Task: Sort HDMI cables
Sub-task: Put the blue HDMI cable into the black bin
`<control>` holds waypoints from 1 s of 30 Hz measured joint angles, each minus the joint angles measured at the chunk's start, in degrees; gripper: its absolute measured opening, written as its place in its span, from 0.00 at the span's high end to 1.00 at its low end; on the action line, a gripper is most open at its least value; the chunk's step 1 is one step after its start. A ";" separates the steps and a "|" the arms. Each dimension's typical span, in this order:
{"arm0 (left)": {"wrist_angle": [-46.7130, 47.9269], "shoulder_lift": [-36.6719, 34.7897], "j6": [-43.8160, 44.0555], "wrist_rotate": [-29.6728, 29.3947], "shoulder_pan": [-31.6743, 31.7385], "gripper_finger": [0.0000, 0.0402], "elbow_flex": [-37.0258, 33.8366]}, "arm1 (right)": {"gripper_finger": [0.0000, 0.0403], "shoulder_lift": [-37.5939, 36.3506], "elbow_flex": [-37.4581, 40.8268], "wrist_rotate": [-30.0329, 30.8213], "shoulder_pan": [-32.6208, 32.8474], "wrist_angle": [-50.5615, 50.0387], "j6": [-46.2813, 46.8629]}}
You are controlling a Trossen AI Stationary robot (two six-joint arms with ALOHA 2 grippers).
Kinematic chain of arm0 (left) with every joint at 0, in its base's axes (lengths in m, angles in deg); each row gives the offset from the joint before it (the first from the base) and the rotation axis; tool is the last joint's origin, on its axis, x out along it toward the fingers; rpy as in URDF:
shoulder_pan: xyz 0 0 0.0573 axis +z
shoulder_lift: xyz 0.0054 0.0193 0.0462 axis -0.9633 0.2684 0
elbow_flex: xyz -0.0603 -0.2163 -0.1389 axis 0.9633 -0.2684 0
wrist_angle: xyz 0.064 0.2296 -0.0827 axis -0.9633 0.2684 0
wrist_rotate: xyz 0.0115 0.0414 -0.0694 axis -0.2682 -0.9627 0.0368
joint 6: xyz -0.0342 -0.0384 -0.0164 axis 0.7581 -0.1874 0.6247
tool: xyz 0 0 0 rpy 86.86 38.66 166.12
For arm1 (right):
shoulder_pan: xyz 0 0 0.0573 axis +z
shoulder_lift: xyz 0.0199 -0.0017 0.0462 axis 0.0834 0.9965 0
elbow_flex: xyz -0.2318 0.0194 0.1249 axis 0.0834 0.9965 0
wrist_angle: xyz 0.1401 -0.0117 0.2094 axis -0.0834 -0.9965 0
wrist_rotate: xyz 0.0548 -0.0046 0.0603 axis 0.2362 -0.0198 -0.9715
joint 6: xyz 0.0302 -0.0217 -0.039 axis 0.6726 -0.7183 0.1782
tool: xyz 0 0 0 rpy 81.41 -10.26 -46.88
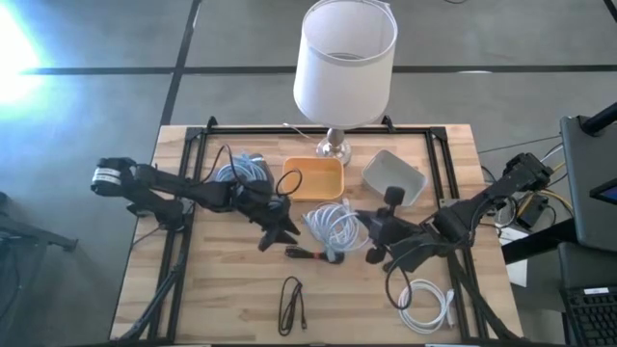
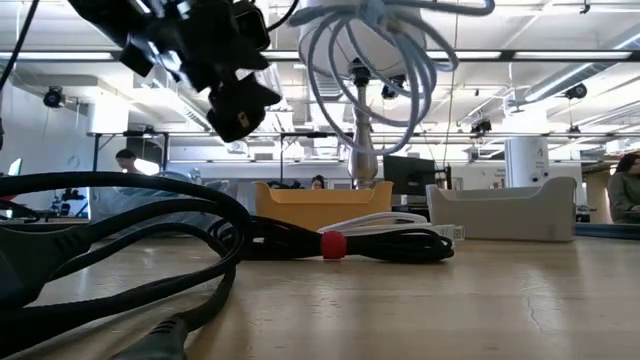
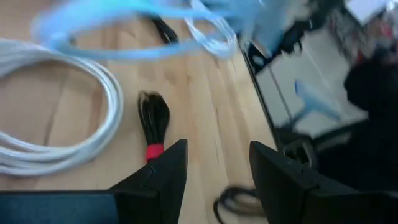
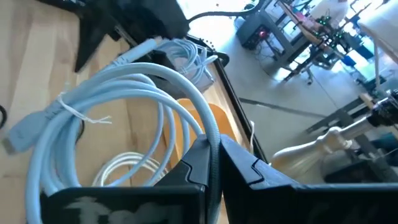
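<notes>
Holding aloft, right gripper (image 1: 369,229): pressed together on one light blue cable (image 1: 333,224), lifted above the table's centre.
Left gripper (image 1: 278,236): spread, pinching nothing, left of centre, just beside the red-tied bundle.
Light blue cables: two counted; the second coil (image 1: 241,172) lies upper left on the table, beside the left arm.
White cables: two counted; one coil (image 1: 429,306) at lower right, another (image 4: 124,169) on the wood under the lifted loop.
Black cables: two counted for certain; the red-tied bundle (image 1: 313,255) at centre, a thin bundle (image 1: 292,304) at lower centre.
Trays: two; orange tray (image 1: 313,178) and grey tray (image 1: 393,178), upper centre.
Lamp (image 1: 344,63): one, top centre.
</notes>
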 joint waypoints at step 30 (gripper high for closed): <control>-11.81 0.02 1.91 -1.98 0.11 0.56 2.12 | 0.97 14.82 0.32 -0.36 -6.11 20.94 -15.00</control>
